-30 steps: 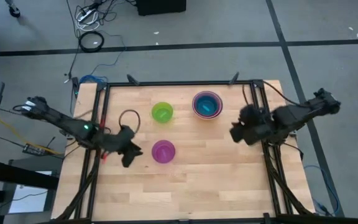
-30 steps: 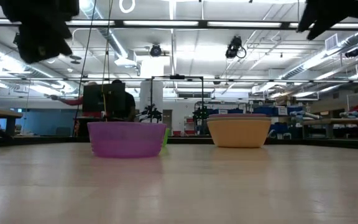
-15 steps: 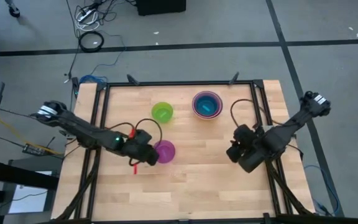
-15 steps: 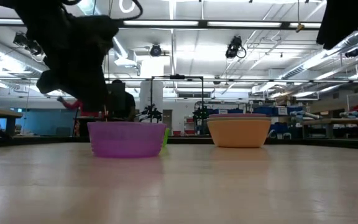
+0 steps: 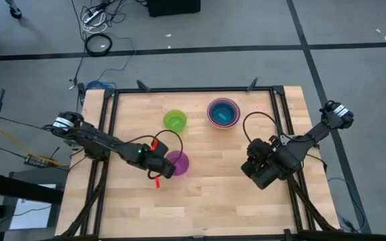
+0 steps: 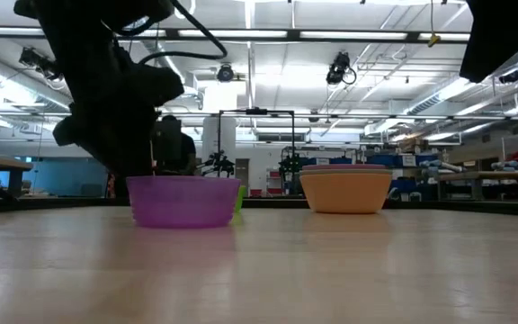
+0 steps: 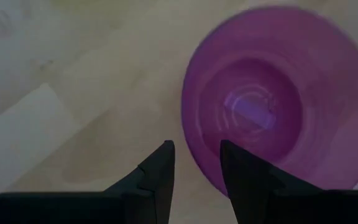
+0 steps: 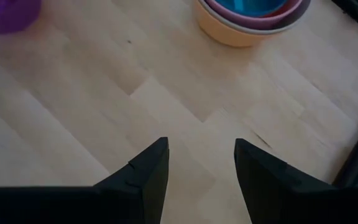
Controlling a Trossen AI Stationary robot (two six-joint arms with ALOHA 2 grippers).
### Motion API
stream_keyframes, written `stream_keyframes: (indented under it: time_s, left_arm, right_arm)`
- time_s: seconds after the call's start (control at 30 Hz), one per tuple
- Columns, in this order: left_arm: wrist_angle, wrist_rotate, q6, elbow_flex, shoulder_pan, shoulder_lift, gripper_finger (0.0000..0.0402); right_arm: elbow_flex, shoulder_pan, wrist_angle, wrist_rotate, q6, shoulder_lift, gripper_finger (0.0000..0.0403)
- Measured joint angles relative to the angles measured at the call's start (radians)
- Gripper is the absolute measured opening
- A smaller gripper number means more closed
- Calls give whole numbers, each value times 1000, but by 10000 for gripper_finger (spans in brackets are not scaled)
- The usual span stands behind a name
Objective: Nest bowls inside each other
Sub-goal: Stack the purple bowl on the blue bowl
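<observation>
A purple bowl (image 5: 180, 163) (image 6: 183, 200) (image 7: 272, 106) stands on its base left of the table's middle. My left gripper (image 5: 166, 168) (image 7: 196, 165) hangs open just over the bowl's left rim, pointing steeply down, one finger over the bowl and one outside it. A lime green bowl (image 5: 175, 121) stands behind it. At the far middle is a stack (image 5: 223, 112) (image 8: 253, 18) with a blue bowl in a pink one in an orange one. My right gripper (image 5: 254, 173) (image 8: 197, 162) is open over bare wood at the right.
Black frame rails (image 5: 107, 134) run along the table's left and right sides, and cables loop off both arms. The near half of the wooden top (image 5: 206, 207) is bare. A person (image 6: 176, 144) sits in the room far behind the table.
My left gripper has gone toward the table's right edge and down to the purple bowl's left rim, tipping more steeply downward. My right gripper has moved toward the near edge and sunk a little. Both have stayed open. The bowls have not moved.
</observation>
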Motion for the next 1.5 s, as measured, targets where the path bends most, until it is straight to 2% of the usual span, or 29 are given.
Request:
stream_keyframes:
  time_s: [0.2,0.27,0.37,0.47,0.67,0.83,0.9,1.0,1.13,1.23,1.33,1.5]
  left_arm:
    - [50,9,49,0,6,44,131]
    - [91,11,91,0,17,45,104]
    - [187,-8,192,0,34,19,27]
    - [242,-35,281,22,60,-9,10]
    - [286,-43,550,193,158,-21,5]
    - [367,-147,863,371,326,-5,3]
    - [394,-85,914,426,414,24,3]
    - [386,125,908,489,541,87,2]
    - [389,293,869,570,629,227,2]
    - [395,338,867,652,635,331,3]
    - [403,335,869,735,635,418,5]
    - [299,294,882,847,649,529,8]
  right_arm:
    - [0,-2,2,5,-6,0,169]
    - [0,-2,2,7,-7,0,168]
    - [0,-2,2,7,-10,0,167]
    - [0,-2,1,8,-10,0,167]
    - [0,-2,-3,25,-10,0,166]
    - [0,-2,-1,44,2,0,166]
    - [0,4,-1,45,14,0,166]
    - [0,8,-1,46,17,0,166]
    - [0,8,-4,46,18,0,166]
    - [0,8,-3,45,19,0,166]
    - [0,8,-1,42,20,0,166]
    - [0,8,7,34,20,0,166]
